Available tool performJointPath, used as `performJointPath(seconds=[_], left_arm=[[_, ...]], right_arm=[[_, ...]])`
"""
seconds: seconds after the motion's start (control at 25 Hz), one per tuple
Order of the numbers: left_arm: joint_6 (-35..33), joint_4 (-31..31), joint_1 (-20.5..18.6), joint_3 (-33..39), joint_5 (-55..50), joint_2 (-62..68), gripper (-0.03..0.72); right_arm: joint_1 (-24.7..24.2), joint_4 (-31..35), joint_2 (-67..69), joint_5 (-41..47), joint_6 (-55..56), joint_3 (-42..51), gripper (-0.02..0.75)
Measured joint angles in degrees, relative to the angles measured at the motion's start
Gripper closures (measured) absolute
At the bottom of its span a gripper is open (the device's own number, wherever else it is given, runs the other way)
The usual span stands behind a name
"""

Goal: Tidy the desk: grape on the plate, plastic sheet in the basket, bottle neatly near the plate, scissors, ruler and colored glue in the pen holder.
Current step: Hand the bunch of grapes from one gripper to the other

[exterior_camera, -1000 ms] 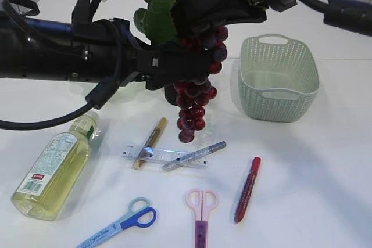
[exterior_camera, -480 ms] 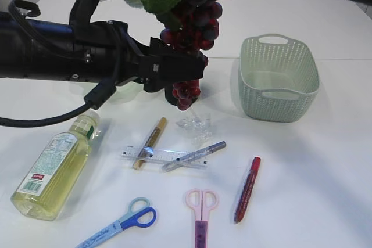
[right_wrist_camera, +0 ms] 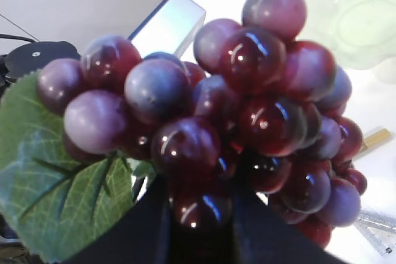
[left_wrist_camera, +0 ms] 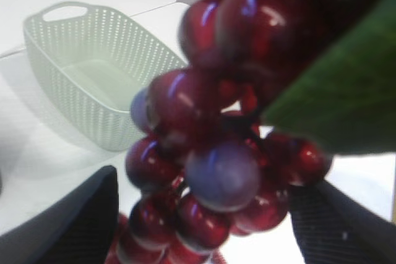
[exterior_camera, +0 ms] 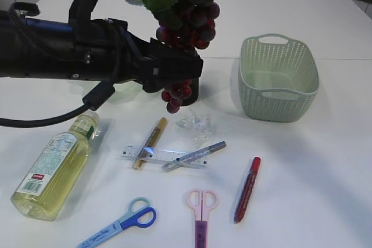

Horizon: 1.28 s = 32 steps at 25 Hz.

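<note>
Grape bunch, dark red plastic, hangs pinched in our right pincer; left pincer spread beneath could snag it.

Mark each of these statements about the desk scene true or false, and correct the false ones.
1. The grape bunch hangs in the air above the table. True.
2. The basket holds the plastic sheet. False: the basket is empty; the plastic sheet lies on the table.
3. The bottle stands upright. False: it lies on its side.
4. Two pairs of scissors lie on the table. True: the pink scissors and the blue scissors.
</note>
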<state>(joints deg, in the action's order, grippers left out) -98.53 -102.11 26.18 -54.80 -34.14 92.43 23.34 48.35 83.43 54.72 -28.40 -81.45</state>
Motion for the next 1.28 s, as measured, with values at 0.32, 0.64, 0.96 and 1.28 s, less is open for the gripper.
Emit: performJointPath(seconds=[0.32, 0.64, 0.96, 1.28], left_arm=[[-0.85, -0.13, 0.0, -2.36, 3.69, 0.34, 0.067], [-1.62, -0.13, 0.1, -3.28, 3.69, 1.1, 0.067], [-2.05, -0.16, 0.1, -3.41, 3.69, 1.1, 0.176], [-1.96, -0.16, 0.1, -3.41, 3.69, 1.1, 0.381]], right_arm=[[0.0, 0.0, 0.0, 0.0, 0.0, 0.0, 0.593], [2.82, 0.11, 0.0, 0.15, 0.0, 0.0, 0.594], [2.82, 0.0, 0.0, 0.15, 0.0, 0.0, 0.594], [2.82, -0.12, 0.0, 0.02, 0.0, 0.0, 0.594]])
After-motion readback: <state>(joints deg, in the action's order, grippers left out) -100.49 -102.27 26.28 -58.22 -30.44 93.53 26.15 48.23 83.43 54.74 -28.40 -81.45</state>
